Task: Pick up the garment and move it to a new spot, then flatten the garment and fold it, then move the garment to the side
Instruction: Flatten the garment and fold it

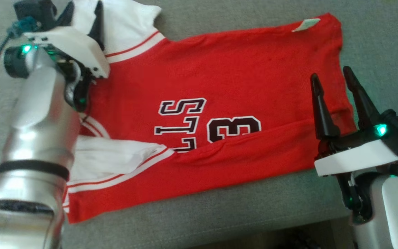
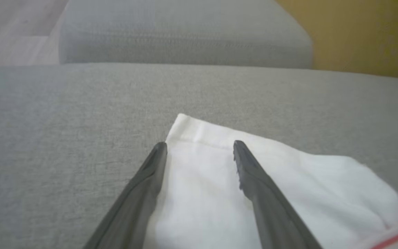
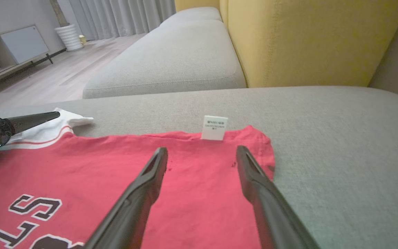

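Observation:
The garment (image 1: 219, 86) is a red jersey with white sleeves and black-and-white lettering, spread across a grey sofa seat (image 1: 219, 214), its near long edge folded over. My left gripper (image 1: 85, 14) is down open at the far white sleeve (image 2: 202, 193), whose cuff lies between the fingers in the left wrist view. At the jersey's hem end my right gripper (image 1: 330, 74) stands open above the red cloth (image 3: 199, 186). A white label (image 3: 214, 127) sticks out of the far hem corner. Neither gripper holds anything.
The seat's front edge (image 1: 288, 228) runs along the bottom of the head view. A yellow backrest (image 3: 306, 41) rises behind the seat, and another grey cushion (image 3: 171, 65) adjoins it. Wooden floor, a white cabinet (image 3: 22, 43) and curtains lie beyond.

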You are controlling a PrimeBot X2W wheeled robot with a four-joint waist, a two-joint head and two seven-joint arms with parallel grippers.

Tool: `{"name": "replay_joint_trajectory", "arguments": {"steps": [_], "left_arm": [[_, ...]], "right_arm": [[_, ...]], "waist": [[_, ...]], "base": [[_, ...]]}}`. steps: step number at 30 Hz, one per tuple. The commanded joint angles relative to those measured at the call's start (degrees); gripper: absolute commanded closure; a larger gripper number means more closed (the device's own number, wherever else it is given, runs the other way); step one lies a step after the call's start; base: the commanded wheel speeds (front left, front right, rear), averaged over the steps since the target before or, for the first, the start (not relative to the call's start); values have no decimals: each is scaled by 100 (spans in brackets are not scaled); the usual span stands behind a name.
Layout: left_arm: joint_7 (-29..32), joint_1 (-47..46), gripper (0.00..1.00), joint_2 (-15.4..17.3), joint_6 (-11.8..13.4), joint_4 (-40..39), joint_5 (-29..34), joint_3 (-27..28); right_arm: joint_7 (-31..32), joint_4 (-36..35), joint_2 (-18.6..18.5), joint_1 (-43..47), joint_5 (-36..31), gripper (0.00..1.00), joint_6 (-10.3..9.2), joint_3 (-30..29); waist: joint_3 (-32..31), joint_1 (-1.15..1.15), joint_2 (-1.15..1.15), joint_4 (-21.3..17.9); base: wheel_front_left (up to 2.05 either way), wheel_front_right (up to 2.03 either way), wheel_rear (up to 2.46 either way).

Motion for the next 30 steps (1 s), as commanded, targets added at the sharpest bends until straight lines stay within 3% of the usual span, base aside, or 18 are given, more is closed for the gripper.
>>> {"name": "replay_joint_trajectory", "arguments": {"steps": [1, 7, 8, 9, 10, 18, 30], "left_arm": [[31, -392, 0, 301, 89, 329, 88, 107], [73, -772, 0, 323, 154, 1129, 166, 15], [68, -819, 18, 299, 103, 1234, 161, -7], [37, -861, 78, 283, 63, 1321, 187, -53], [30, -888, 100, 259, 20, 1413, 204, -96], [-464, -1099, 100, 109, -102, 1758, 216, -226], [-746, -1308, 100, -199, -254, 1900, 128, -382]], "right_arm": [[-79, -117, -75, -115, 79, 0, 39, 153], [-94, -6, -72, -151, 147, 0, 39, 103], [-94, 16, -73, -155, 157, 0, 39, 90], [-97, 36, -70, -168, 179, 0, 39, 78], [-91, 58, -70, -187, 197, 0, 39, 62], [-1, 532, -290, -858, 457, 0, 39, -147], [447, 3007, -922, -2463, 975, 0, 39, -136]], "waist": [[169, -1, 0, -192], [178, -1, 0, -229], [172, -1, 0, -220], [163, -1, 0, -207], [151, -1, 0, -194], [43, -1, 0, -81], [42, -1, 0, 290]], "base": [[0, 0, 0], [0, 0, 0], [0, 0, 0], [0, 0, 0], [0, 0, 0], [0, 0, 0], [0, 0, 0]]}}
